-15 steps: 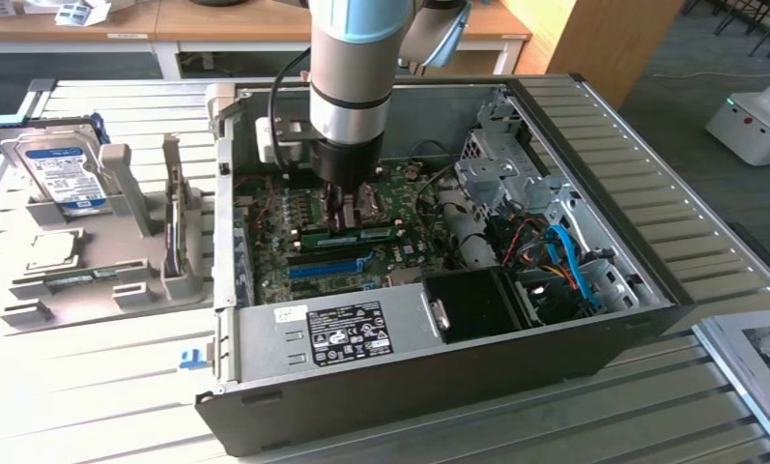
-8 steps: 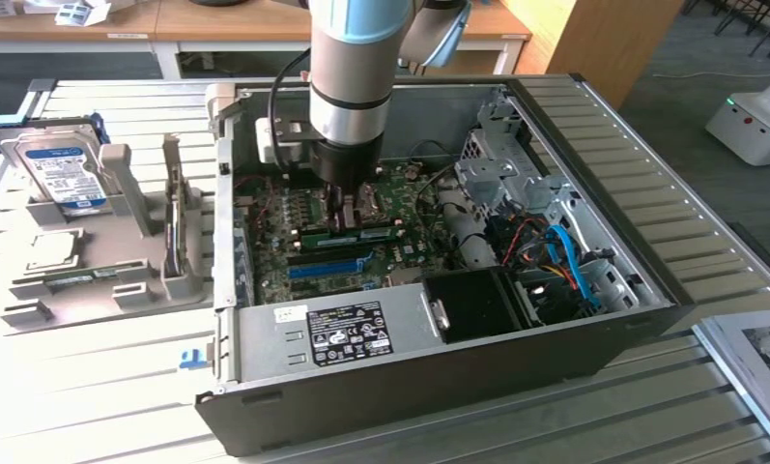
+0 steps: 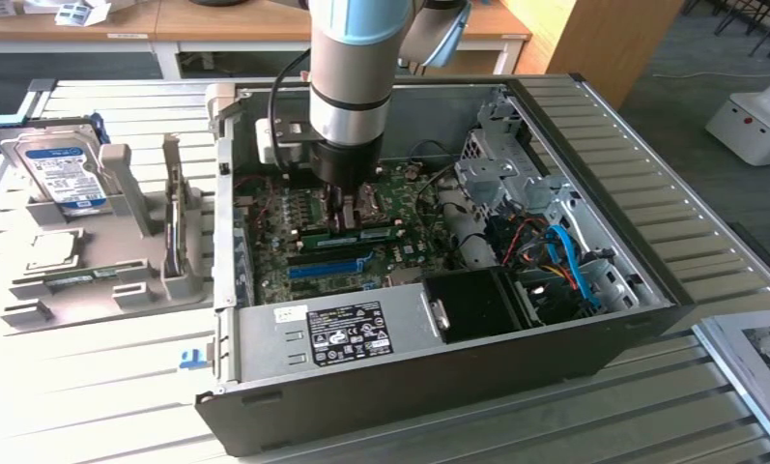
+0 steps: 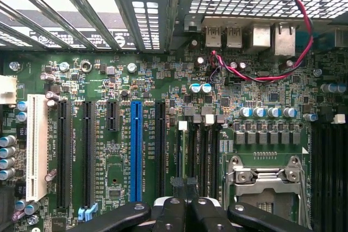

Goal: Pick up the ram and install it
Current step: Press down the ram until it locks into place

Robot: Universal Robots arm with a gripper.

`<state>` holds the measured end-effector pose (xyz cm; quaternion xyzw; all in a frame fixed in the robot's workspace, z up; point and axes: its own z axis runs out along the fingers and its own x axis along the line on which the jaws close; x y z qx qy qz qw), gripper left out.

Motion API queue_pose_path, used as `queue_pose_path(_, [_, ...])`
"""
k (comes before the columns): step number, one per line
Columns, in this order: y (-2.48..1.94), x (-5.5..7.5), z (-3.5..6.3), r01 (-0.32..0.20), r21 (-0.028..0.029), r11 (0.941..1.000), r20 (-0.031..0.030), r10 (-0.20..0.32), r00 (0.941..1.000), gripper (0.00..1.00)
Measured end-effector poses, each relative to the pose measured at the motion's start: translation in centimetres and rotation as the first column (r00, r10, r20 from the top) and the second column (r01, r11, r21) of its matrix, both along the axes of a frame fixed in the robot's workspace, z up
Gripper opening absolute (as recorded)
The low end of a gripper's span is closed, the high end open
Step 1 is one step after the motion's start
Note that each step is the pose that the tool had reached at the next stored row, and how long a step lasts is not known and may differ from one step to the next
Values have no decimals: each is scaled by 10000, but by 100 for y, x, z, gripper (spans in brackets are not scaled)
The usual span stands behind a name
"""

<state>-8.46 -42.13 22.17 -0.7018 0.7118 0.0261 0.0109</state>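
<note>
The ram (image 3: 365, 235), a thin green stick, lies along the memory slots on the motherboard inside the open computer case (image 3: 642, 290). My gripper (image 3: 346, 220) reaches straight down into the case, and its tips meet the ram's upper edge near the middle. In the wrist view my gripper (image 4: 185, 210) is shut, its black fingers (image 4: 169, 213) pressed together over the black memory slots (image 4: 196, 153). I cannot tell whether the fingers pinch the ram or only rest on it.
A bright blue slot (image 4: 136, 150) runs parallel beside the memory slots, and the silver processor socket (image 4: 266, 180) is on their other side. A power supply (image 3: 339, 333) and blue cables (image 3: 565, 261) crowd the case. At the exterior view's left, a grey tray (image 3: 165, 275) holds a hard drive (image 3: 56, 169).
</note>
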Motion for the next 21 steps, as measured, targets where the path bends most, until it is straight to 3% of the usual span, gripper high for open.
queue_pose_path(10, [1, 1, 8, 0, 9, 10000, 3, 0, 10000, 10])
queue_pose_path(21, [0, 0, 124, 1, 0, 10000, -10, -1, 10000, 10])
